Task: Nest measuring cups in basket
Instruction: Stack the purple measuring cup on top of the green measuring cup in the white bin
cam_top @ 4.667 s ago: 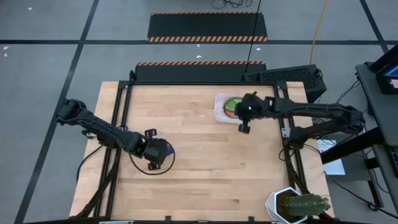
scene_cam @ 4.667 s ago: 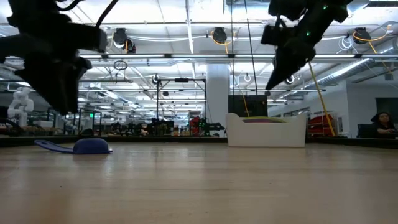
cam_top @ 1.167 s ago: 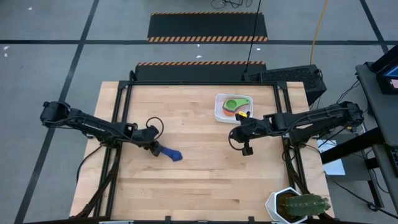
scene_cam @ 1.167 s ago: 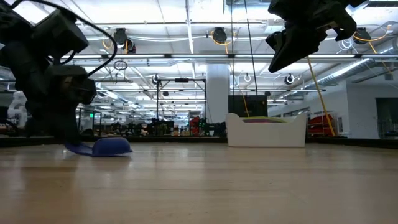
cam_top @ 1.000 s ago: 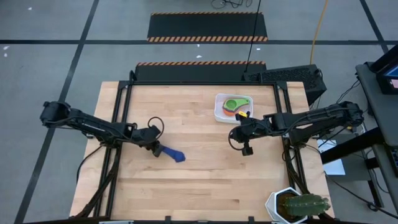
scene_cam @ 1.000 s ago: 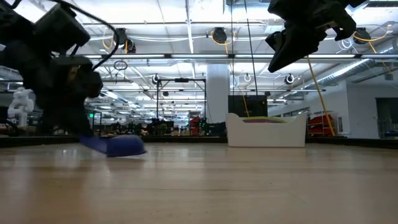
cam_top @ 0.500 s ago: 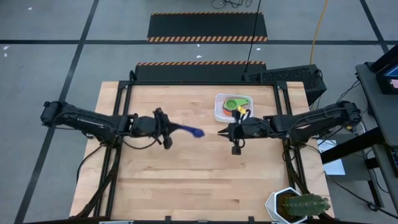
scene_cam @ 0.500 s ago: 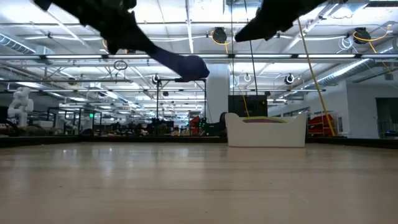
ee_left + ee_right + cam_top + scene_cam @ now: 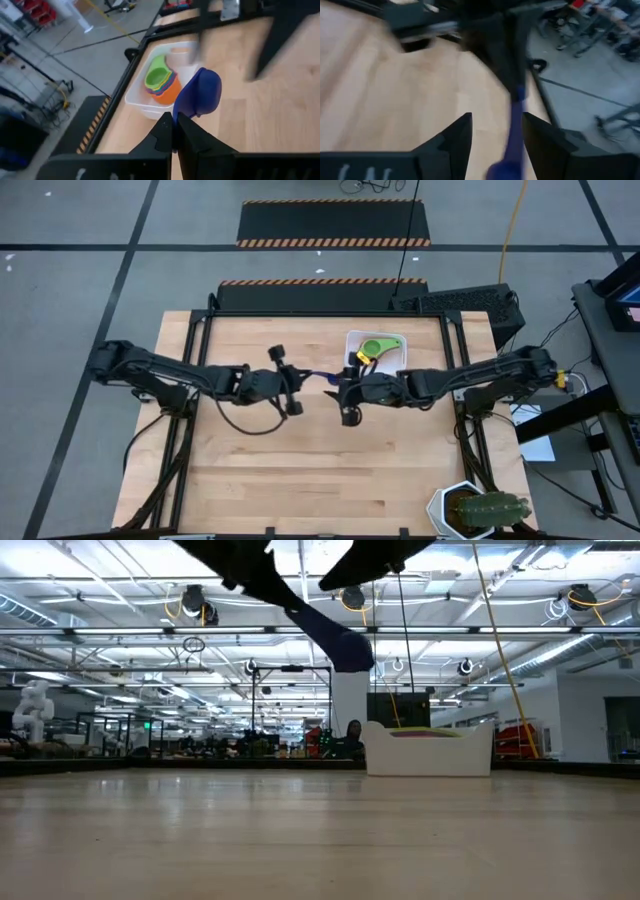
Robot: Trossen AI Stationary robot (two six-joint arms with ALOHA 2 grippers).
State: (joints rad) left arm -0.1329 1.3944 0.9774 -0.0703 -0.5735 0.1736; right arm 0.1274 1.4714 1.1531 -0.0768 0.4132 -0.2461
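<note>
A blue measuring cup [image 9: 322, 376] hangs in the air over the table's middle, with my left gripper [image 9: 303, 377] shut on it. My right gripper [image 9: 497, 120] is open and faces it from the table's right. Its two fingers stand on either side of the cup [image 9: 512, 132], and no touch shows. Just beyond, at the far right, the white basket [image 9: 350, 345] stands on the table. It holds a stack of nested cups with a green one [image 9: 157, 77] on top and an orange one [image 9: 167, 94] outermost. My left gripper [image 9: 174, 119] pinches the free end of the blue cup's flat handle [image 9: 180, 111] between its two fingers. The fingers come from the table's left, slanting a little down, along the handle. The cup is lifted clear, its bowl [image 9: 348, 648] hanging lower than the handle.
A white pot with a cactus [image 9: 478, 510] stands at the table's near right corner. A dark metal frame [image 9: 195, 350] runs along the table's edges. Bare wood [image 9: 300, 470] lies on the near side of both arms.
My left gripper has lifted the blue cup off the table and carried it up and toward the table's right, rolling its wrist on the way. The cup now hangs clear, close to the basket. My right gripper has come toward the table's left and met the cup.
</note>
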